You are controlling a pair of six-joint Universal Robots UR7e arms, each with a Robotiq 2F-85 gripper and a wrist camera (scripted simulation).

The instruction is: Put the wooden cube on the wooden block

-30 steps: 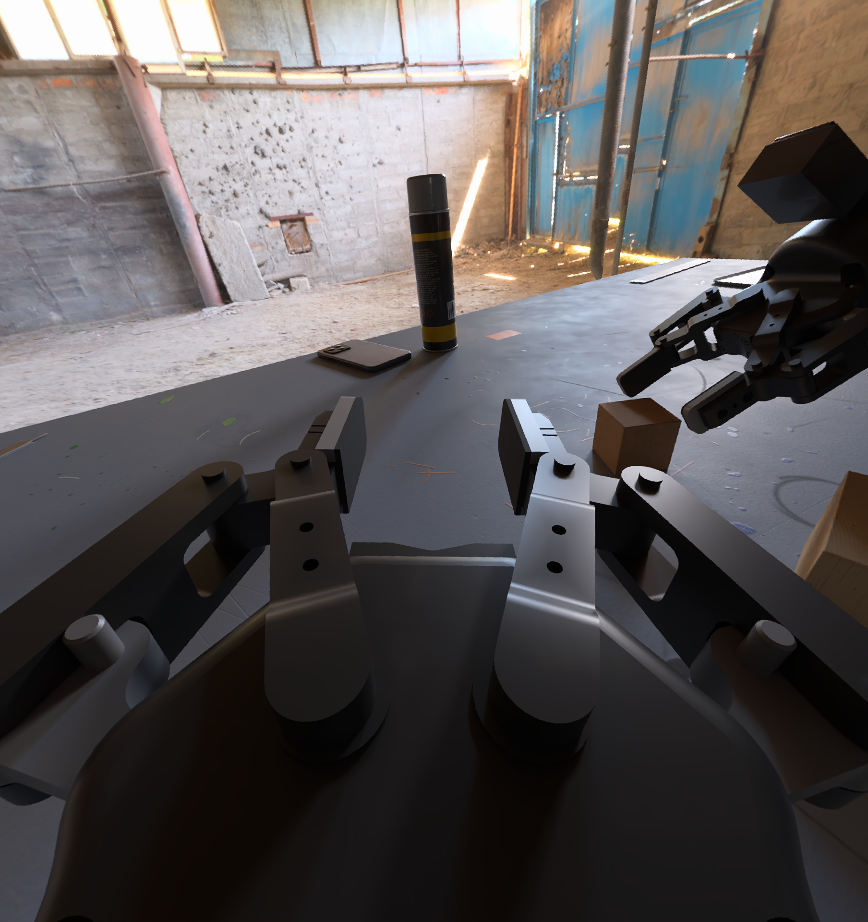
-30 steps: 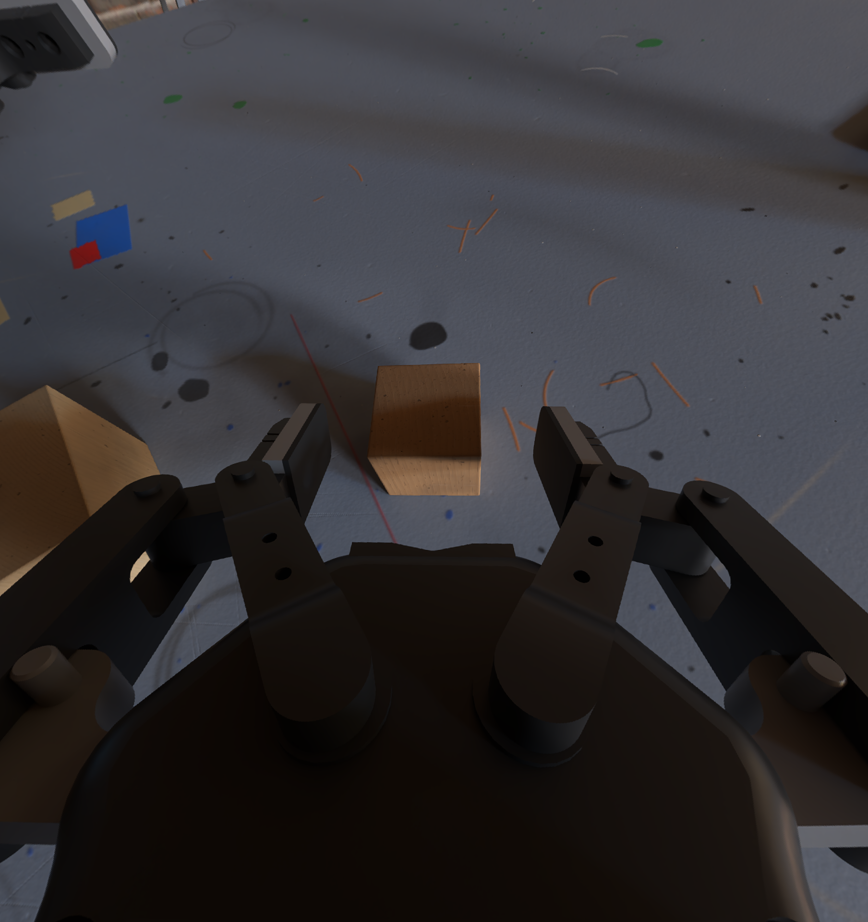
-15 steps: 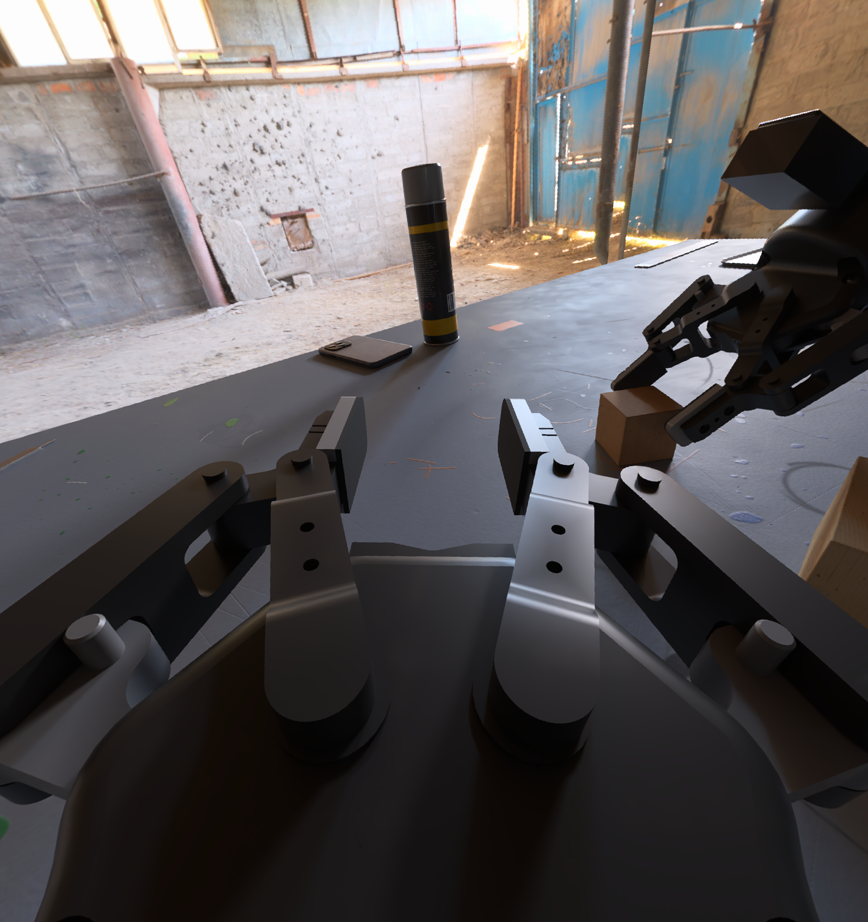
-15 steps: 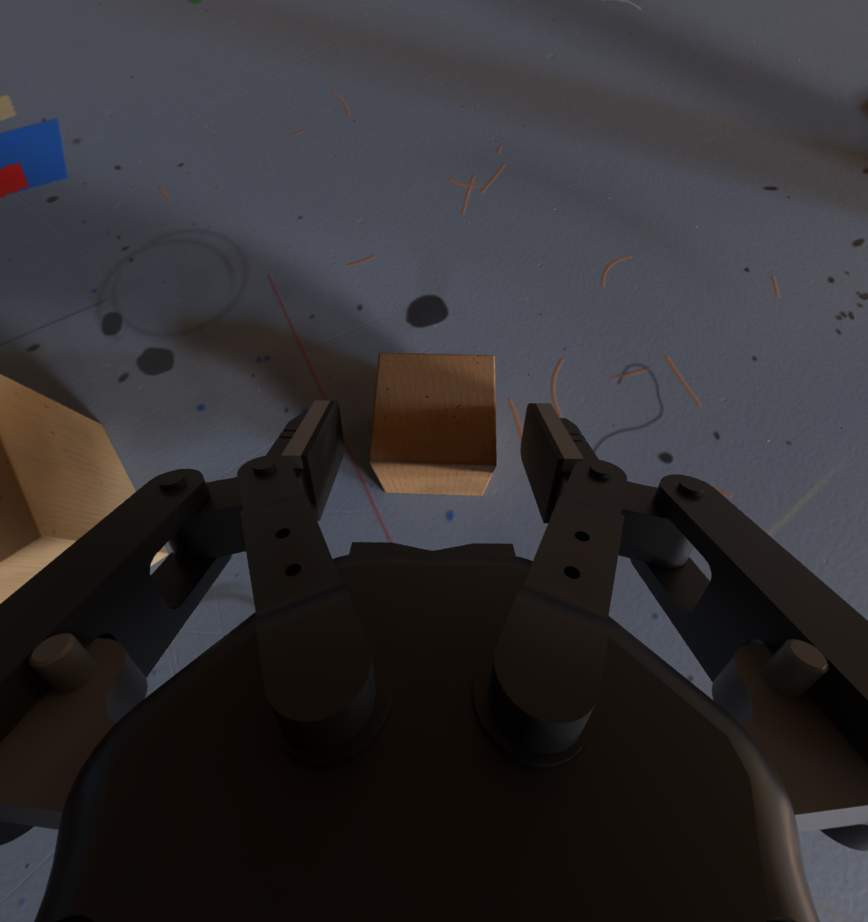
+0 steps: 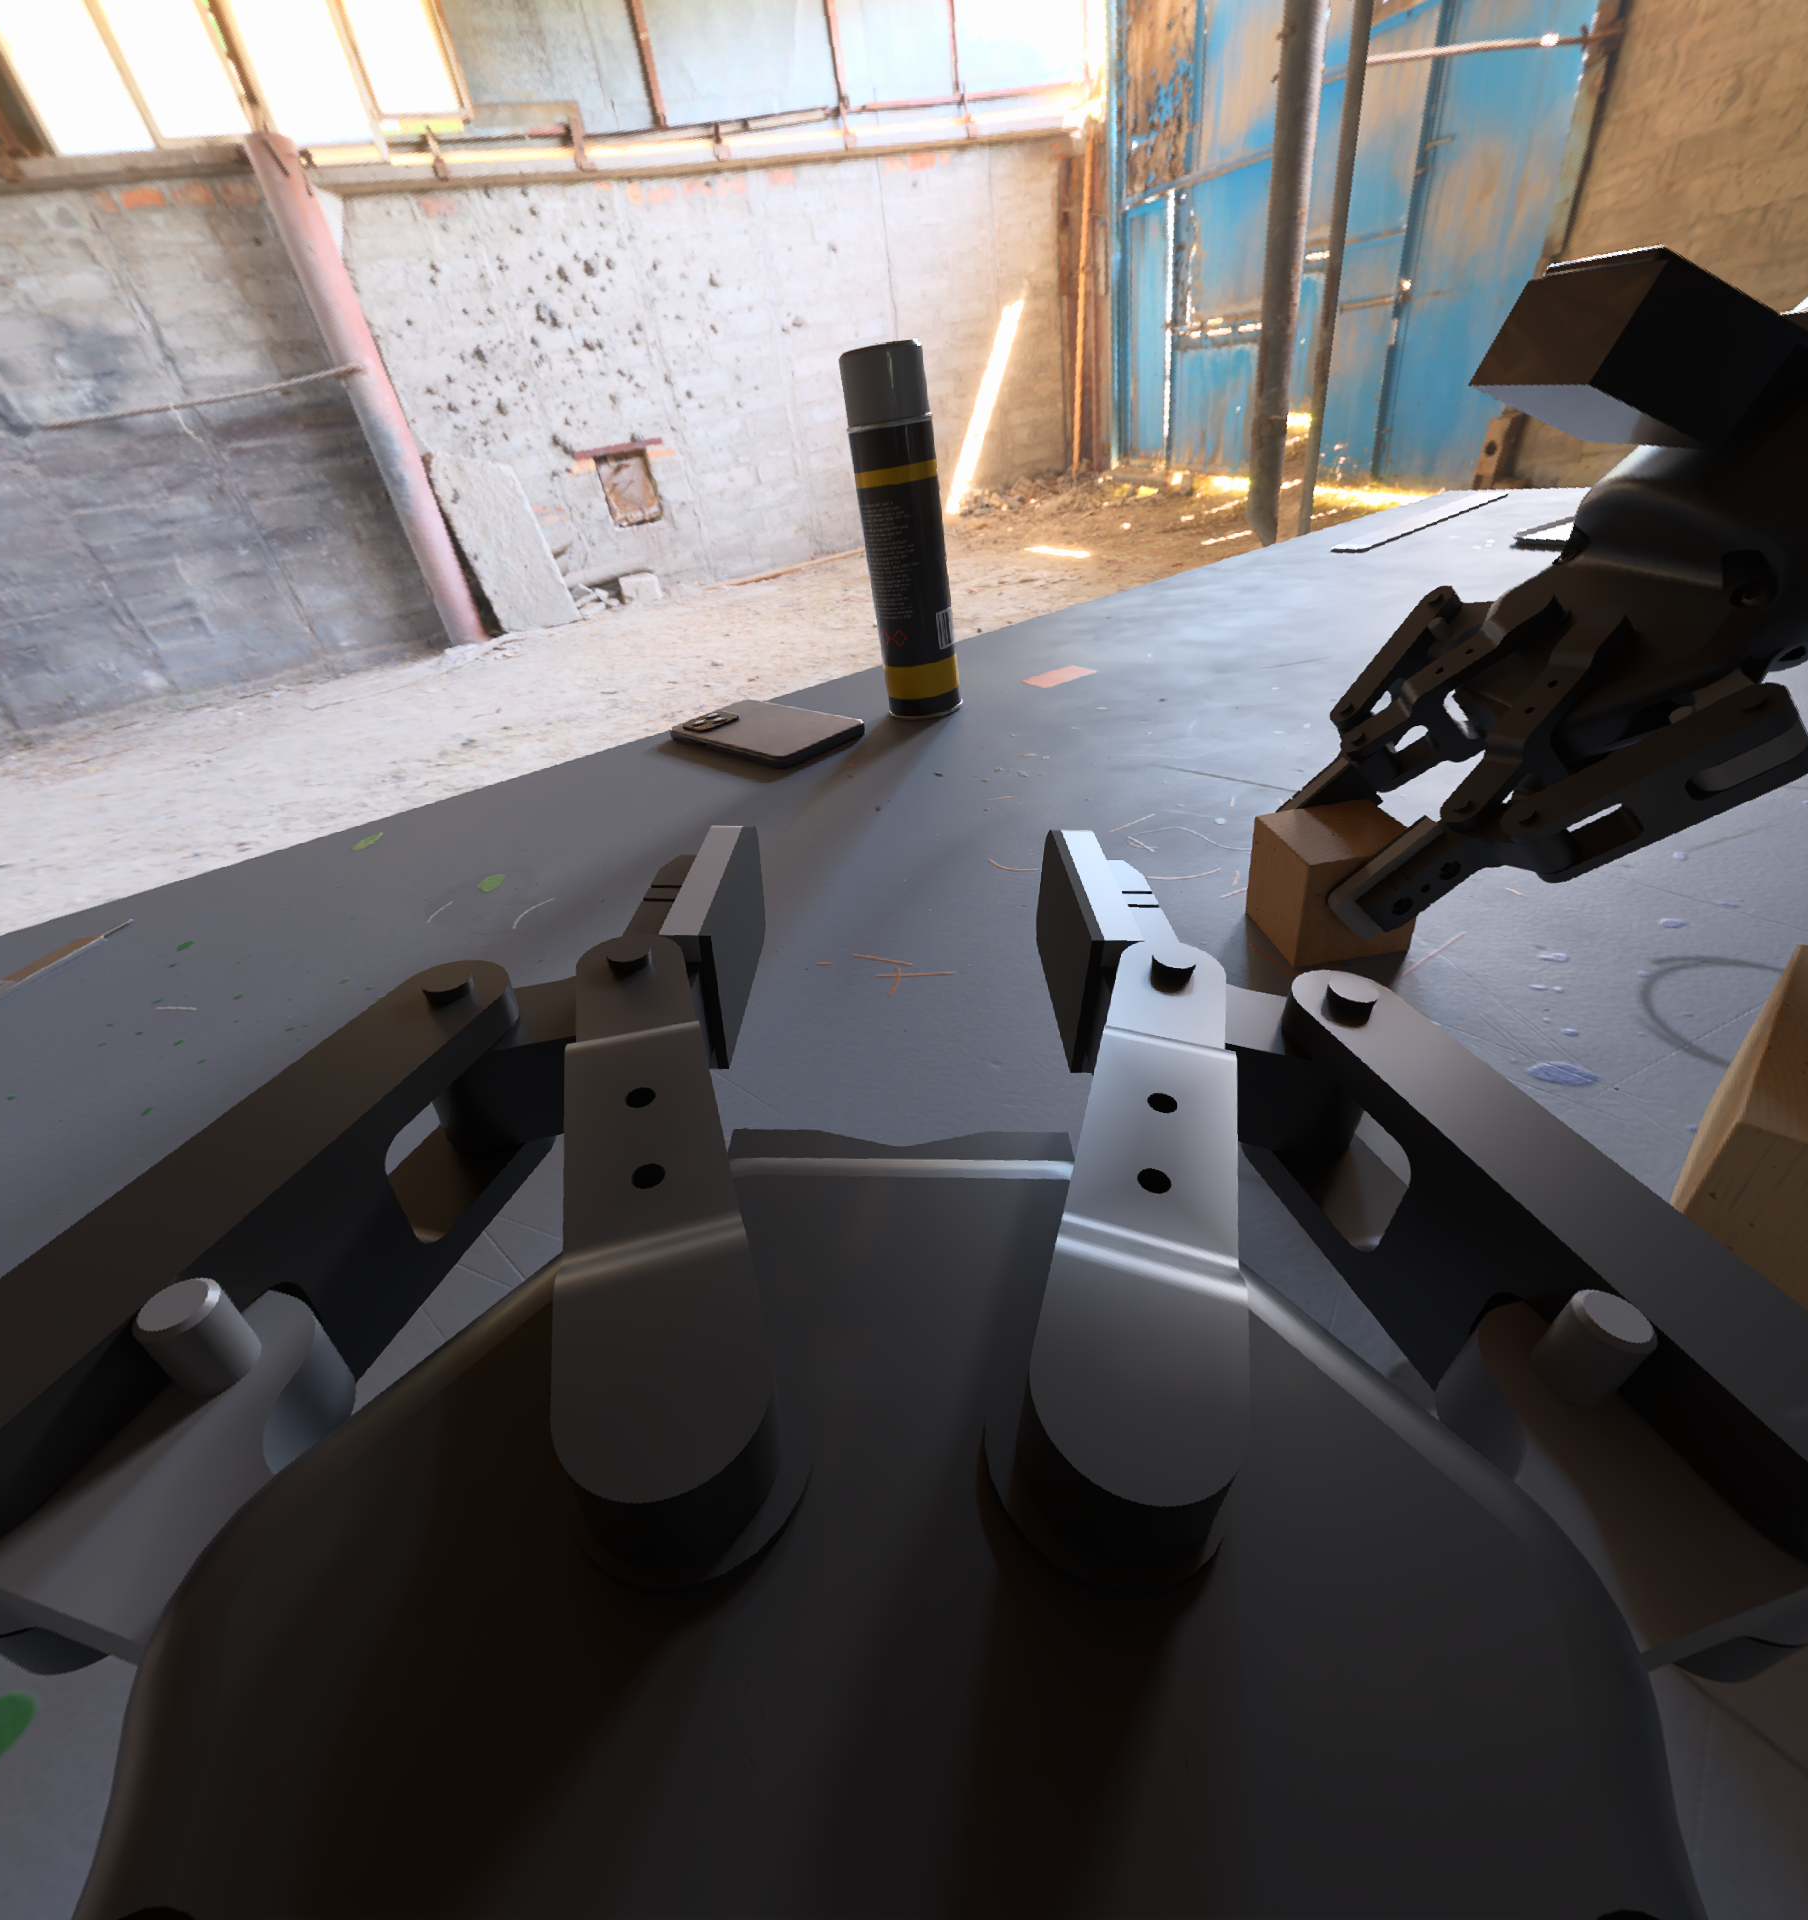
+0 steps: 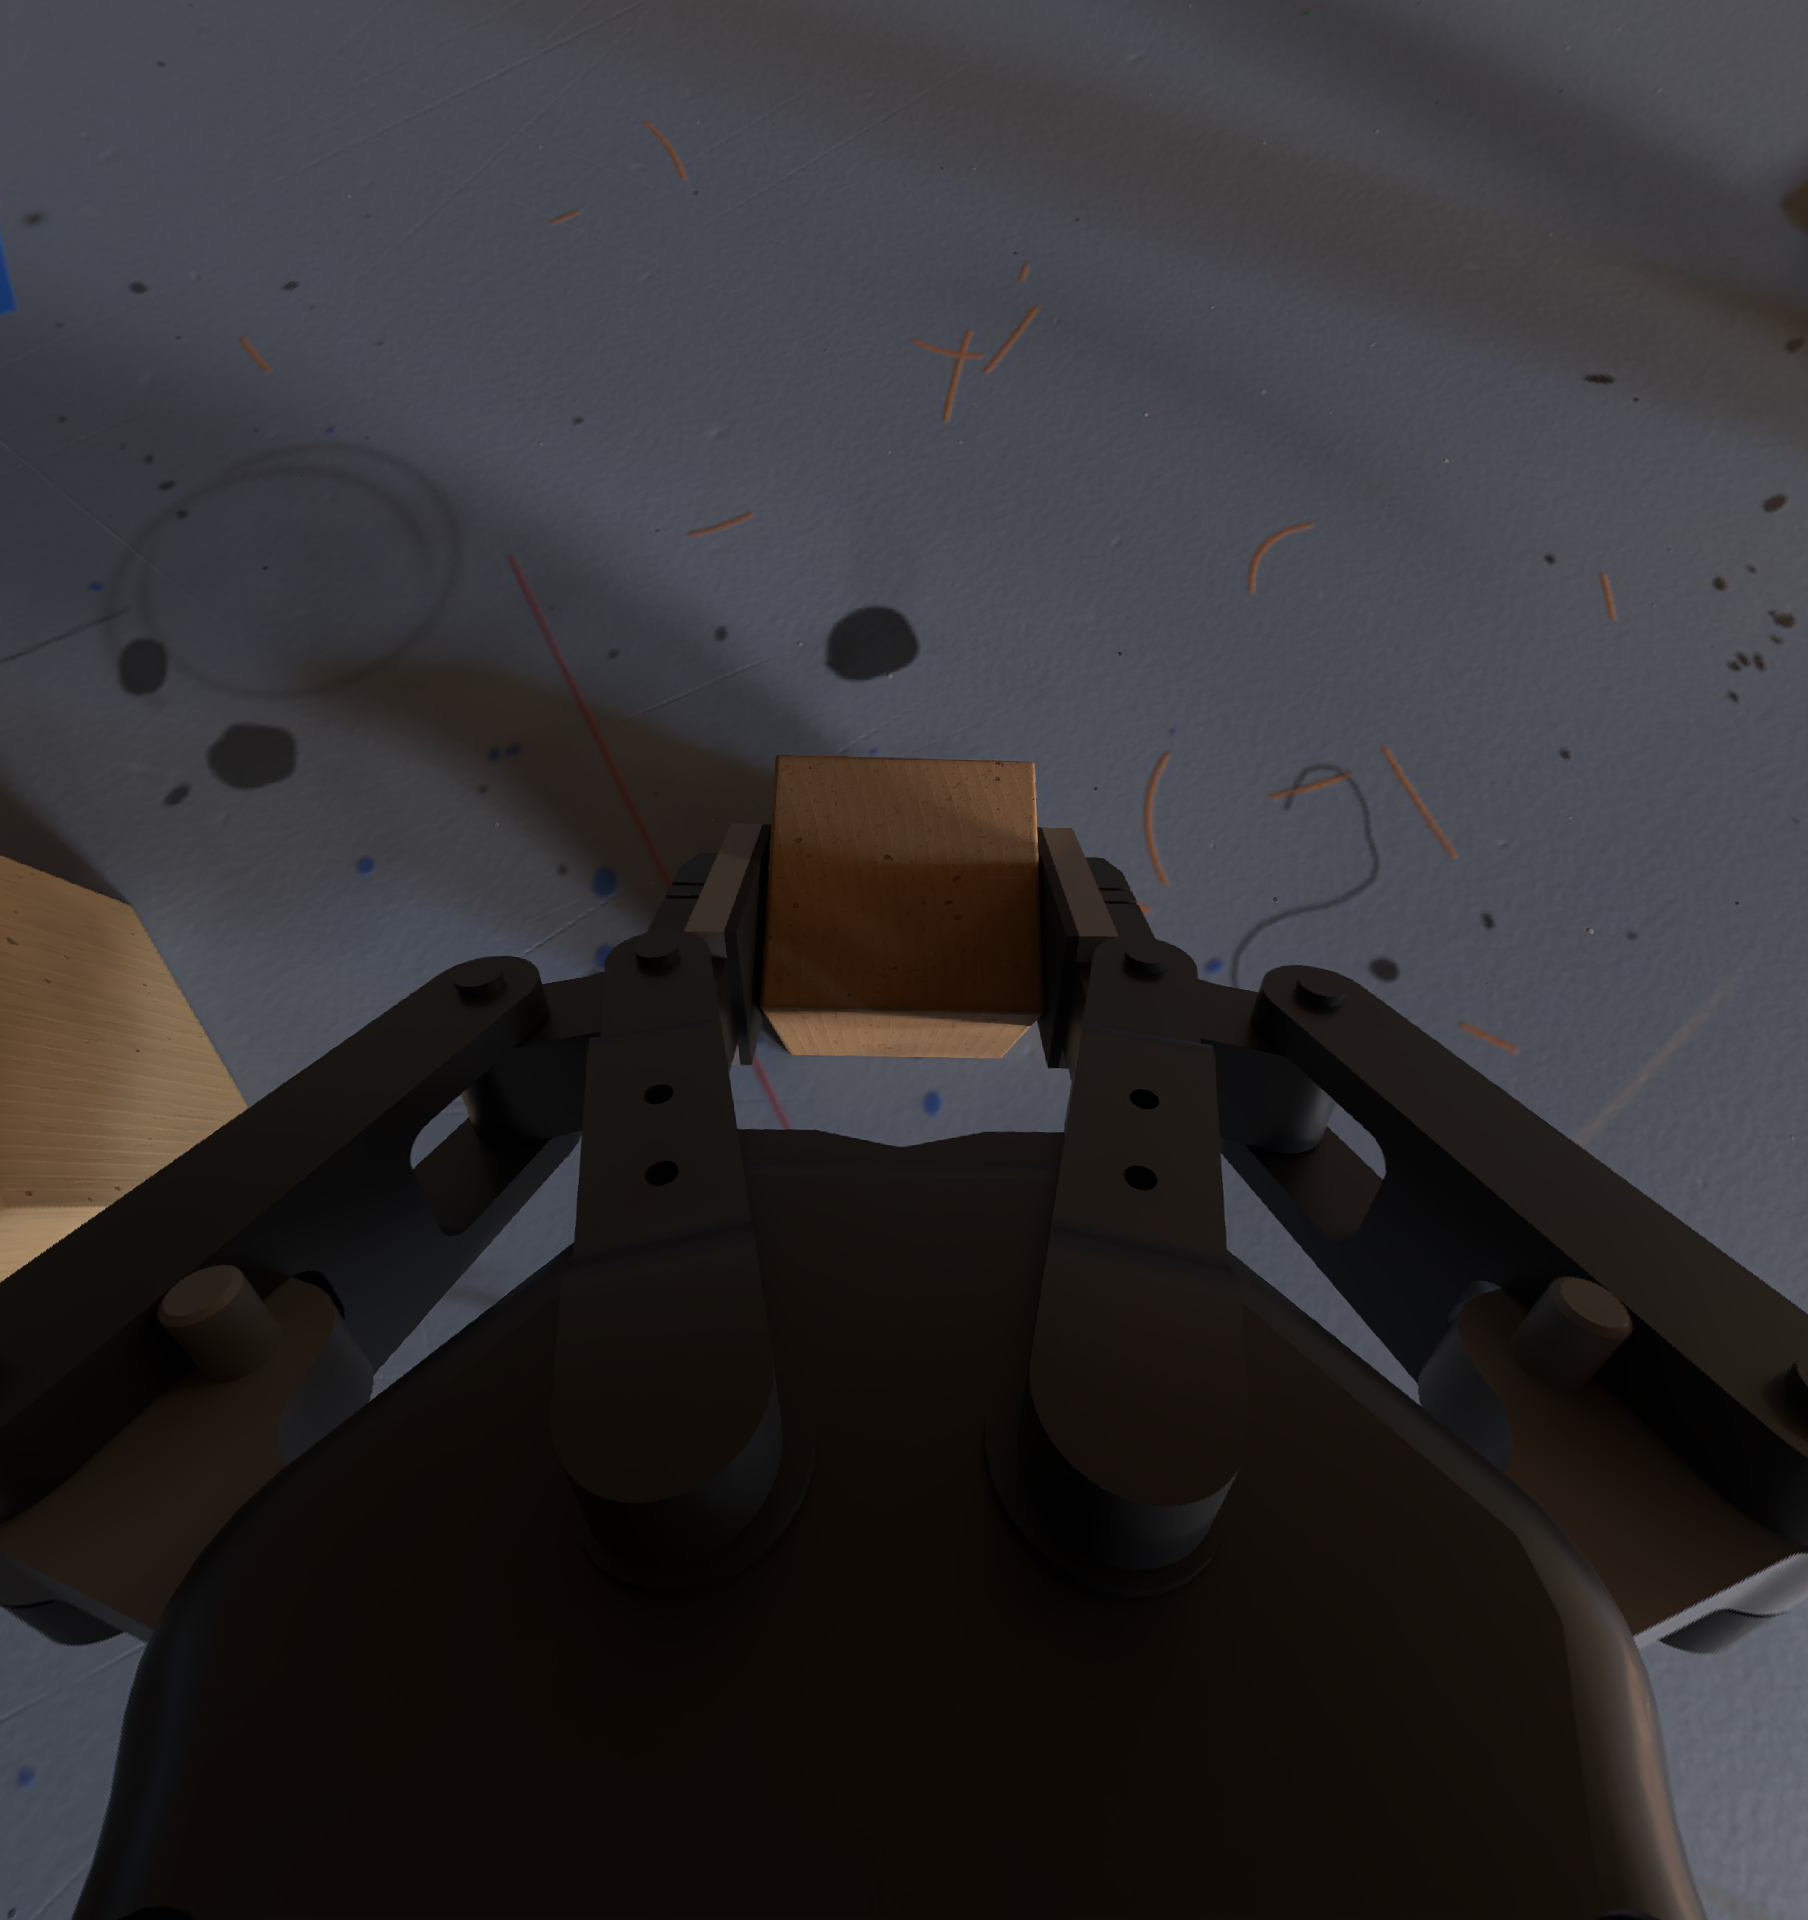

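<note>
Right gripper (image 6: 900, 940) pinching cube (image 6: 902, 894), pads flat against two opposite side faces, cube roughly centred along pad length. Cube low on table (image 6: 1243, 312), seemingly resting there; contact underneath not resolvable. Same grasp seen from left wrist view: cube (image 5: 1305, 883) between dark fingers, arm reaching in from the right. Block (image 6: 58, 1039) paler and larger, at left edge of right wrist view, near the cube but clearly apart; top face bare. Left gripper (image 5: 900, 956) spread wide, holding nothing, hovering over bare table. Spray can (image 5: 902, 540) and phone (image 5: 770, 732) far back, out of the way. Step in hand judged: grasp just made, lift next. For a clean lift: straight up first, no sideways drag, high enough to clear block's top edge before moving over. Keep wrist level so cube's bottom face stays parallel to block's top. Centre over block, lower until faces meet, only then release. Risk: slight rotation in the pinch if pads not square on the faces; worth checking on lift.
</note>
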